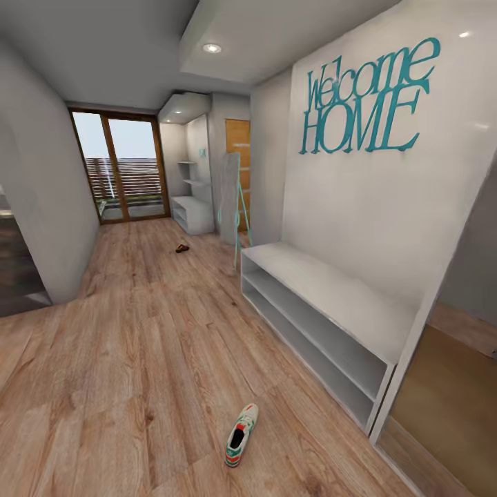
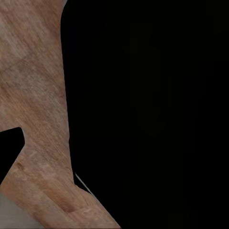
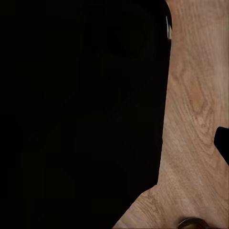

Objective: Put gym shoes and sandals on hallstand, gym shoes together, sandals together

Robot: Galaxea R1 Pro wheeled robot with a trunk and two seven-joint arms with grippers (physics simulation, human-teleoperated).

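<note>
Landmark: long white bench (image 1: pixel 324 290) under the Welcome HOME lettering (image 1: pixel 366 100). Well left of its far end and further down the corridor, a small dark sandal (image 1: pixel 181 248) lies on the corridor floor (image 1: pixel 138 359), too small to tell which way it points. Beyond the bench's far end, past a leaning mirror (image 1: pixel 230 197), is the hallstand (image 1: pixel 193 207): low grey unit with stepped shelves above, next to the glazed door (image 1: pixel 124 169). Its slots look empty, though too distant to be sure. Just left of the bench's near end, one gym shoe (image 1: pixel 241 435) lies sole down on the planks, apart from the bench and at an angle to it, so reachable from the open floor side. Only one shoe and one sandal are visible from here. Both wrist views are mostly black robot body with floor beside it, which reads as arms tucked for driving. Can't tell whether either the left or right tool is spread or pressed together. Judgement: nothing racked yet. The shoe is the closest pick, but it goes to the far unit, not this bench, so expect a carry down the corridor.
</note>
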